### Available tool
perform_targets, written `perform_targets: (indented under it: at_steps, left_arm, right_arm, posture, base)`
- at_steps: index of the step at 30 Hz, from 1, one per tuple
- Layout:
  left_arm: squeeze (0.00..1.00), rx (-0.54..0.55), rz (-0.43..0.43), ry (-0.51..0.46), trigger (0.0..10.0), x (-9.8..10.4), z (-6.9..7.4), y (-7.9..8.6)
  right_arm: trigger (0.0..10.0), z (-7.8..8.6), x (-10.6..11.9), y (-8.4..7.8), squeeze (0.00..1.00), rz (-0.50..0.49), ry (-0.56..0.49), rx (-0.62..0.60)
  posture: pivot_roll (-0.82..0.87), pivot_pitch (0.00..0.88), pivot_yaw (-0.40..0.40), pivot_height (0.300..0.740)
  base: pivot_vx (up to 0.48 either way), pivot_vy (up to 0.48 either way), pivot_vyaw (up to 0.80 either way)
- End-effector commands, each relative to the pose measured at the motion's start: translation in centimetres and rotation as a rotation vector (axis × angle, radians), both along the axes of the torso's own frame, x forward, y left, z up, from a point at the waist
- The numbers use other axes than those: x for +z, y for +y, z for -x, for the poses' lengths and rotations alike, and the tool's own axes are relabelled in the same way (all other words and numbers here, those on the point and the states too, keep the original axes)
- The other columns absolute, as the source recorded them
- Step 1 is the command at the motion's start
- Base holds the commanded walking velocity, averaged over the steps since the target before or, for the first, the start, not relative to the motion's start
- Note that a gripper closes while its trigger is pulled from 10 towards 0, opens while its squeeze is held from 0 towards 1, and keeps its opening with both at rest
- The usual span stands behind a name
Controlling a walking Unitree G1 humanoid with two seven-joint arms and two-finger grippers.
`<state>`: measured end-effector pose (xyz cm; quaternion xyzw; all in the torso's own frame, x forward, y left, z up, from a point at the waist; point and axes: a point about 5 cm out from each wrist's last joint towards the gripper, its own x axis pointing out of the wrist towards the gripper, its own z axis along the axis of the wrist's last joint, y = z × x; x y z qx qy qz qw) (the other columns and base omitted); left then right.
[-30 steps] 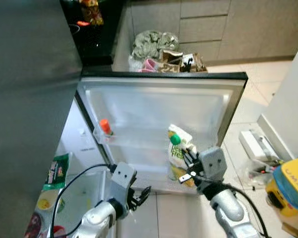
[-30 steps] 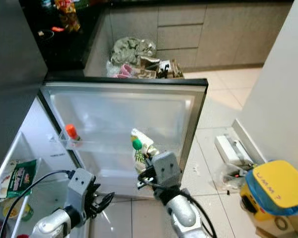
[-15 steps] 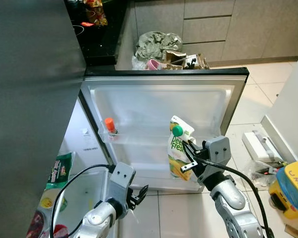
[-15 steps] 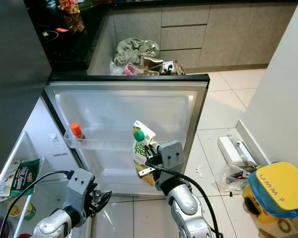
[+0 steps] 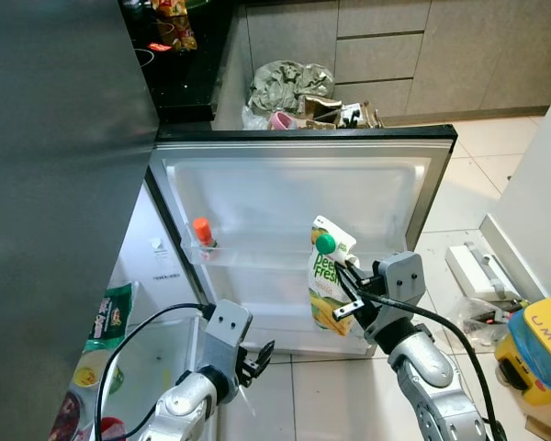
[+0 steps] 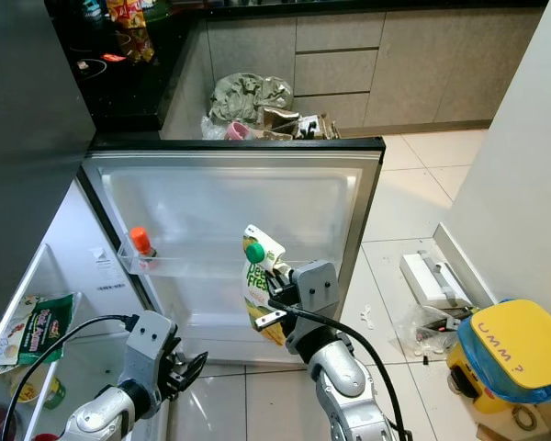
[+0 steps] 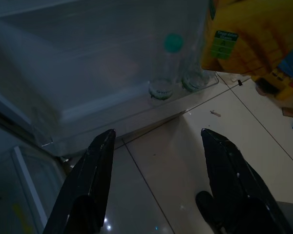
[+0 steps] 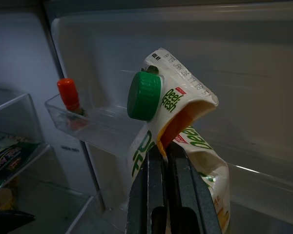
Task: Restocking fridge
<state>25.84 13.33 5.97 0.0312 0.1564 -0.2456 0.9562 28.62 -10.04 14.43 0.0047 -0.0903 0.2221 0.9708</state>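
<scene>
Pinching only the folded top, the right tool [image 6: 277, 310] is clamped on the juice carton [image 6: 260, 285] before the fridge door [image 6: 230, 197]. A slip or swing against the door shelf [image 6: 179, 266] could be caused by that thin grip. The left tool [image 5: 257, 360] is held low with fingers apart.

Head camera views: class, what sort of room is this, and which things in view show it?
Most likely a home kitchen: an open fridge door with a shelf holding an orange-capped bottle, grey cabinet drawers behind it, and a tiled floor.
</scene>
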Motion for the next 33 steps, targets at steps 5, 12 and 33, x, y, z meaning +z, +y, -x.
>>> perform_targets:
  at_steps: [5, 12, 33]
  left_arm:
    - [0.00, 0.012, 0.002, 0.026, 10.0, -0.69, 0.30, -0.04]
    - [0.00, 0.012, 0.002, 0.025, 10.0, -0.71, 0.28, -0.03]
    - [0.00, 0.012, -0.005, 0.027, 10.0, -0.82, 0.20, 0.04]
  right_arm:
    - [10.0, 0.06, -0.29, 0.14, 0.00, -0.006, 0.016, 0.010]
    - [10.0, 0.02, -0.29, 0.09, 0.00, -0.005, 0.017, 0.009]
    - [10.0, -0.04, -0.39, -0.01, 0.00, -0.009, 0.023, 0.015]
  posture:
    - [-0.10, 0.129, 0.073, 0.635]
    - [-0.10, 0.131, 0.071, 0.615]
    - [-0.10, 0.126, 0.076, 0.586]
  base:
    - [0.000, 0.000, 0.00]
    - [0.000, 0.000, 0.00]
    - [0.000, 0.000, 0.00]
